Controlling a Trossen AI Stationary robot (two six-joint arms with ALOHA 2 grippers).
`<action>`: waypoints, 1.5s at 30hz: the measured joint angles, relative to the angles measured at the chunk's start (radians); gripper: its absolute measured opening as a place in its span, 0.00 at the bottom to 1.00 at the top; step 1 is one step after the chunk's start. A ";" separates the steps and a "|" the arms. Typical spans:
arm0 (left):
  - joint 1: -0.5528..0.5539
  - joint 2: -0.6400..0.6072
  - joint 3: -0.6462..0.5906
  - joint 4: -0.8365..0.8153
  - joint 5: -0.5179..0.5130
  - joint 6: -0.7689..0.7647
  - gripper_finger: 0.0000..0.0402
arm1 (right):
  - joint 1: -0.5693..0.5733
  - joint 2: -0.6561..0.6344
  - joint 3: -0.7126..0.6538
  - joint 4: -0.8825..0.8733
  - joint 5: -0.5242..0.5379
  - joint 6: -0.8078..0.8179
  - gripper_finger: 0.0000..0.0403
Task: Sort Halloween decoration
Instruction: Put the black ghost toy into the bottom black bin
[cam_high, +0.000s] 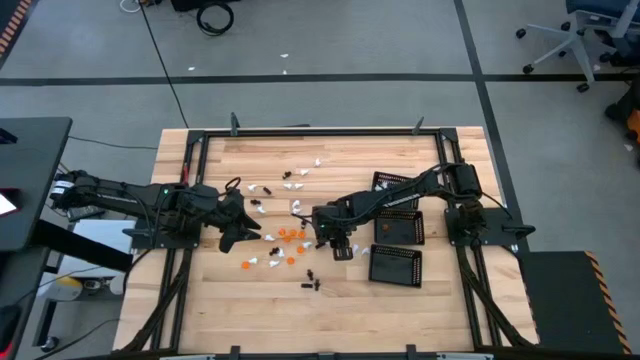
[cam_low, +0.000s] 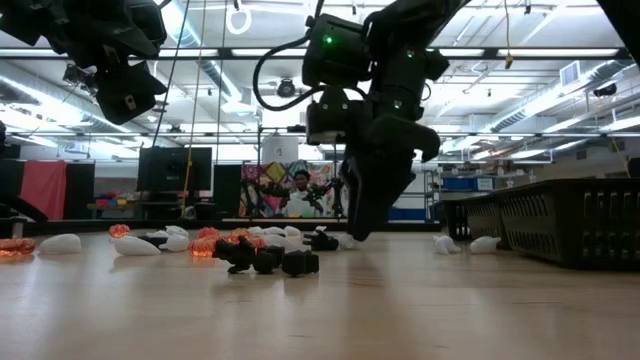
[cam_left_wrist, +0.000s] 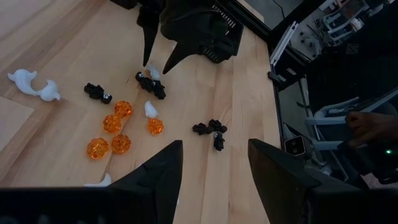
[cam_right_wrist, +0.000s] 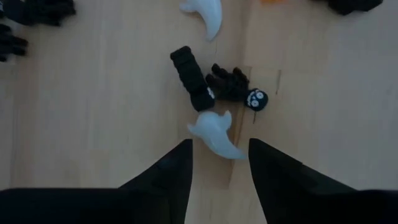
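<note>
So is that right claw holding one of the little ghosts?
No, the right gripper stands open and empty, hanging just above a white ghost lying on the table.

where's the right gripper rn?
High view: the right gripper hangs mid-table, left of the black mesh trays, jaws open over a white ghost trinket lying against black trinkets.

The Halloween decoration lies loose across the centre of the high view: white ghost shapes toward the upper middle, translucent orange pumpkins clustered at centre, black figures lower down. Nearly all rest flat on the wood, unsorted.
</note>
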 joint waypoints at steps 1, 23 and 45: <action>0.000 0.000 0.000 0.000 0.000 0.000 0.48 | 0.000 0.000 -0.004 0.011 0.000 0.000 0.39; 0.000 0.000 0.000 0.000 0.000 -0.014 0.48 | 0.037 -0.007 -0.094 0.146 0.011 -0.101 0.18; 0.000 0.000 0.000 0.000 0.000 -0.027 0.48 | 0.032 0.003 -0.061 0.145 0.004 -0.014 0.02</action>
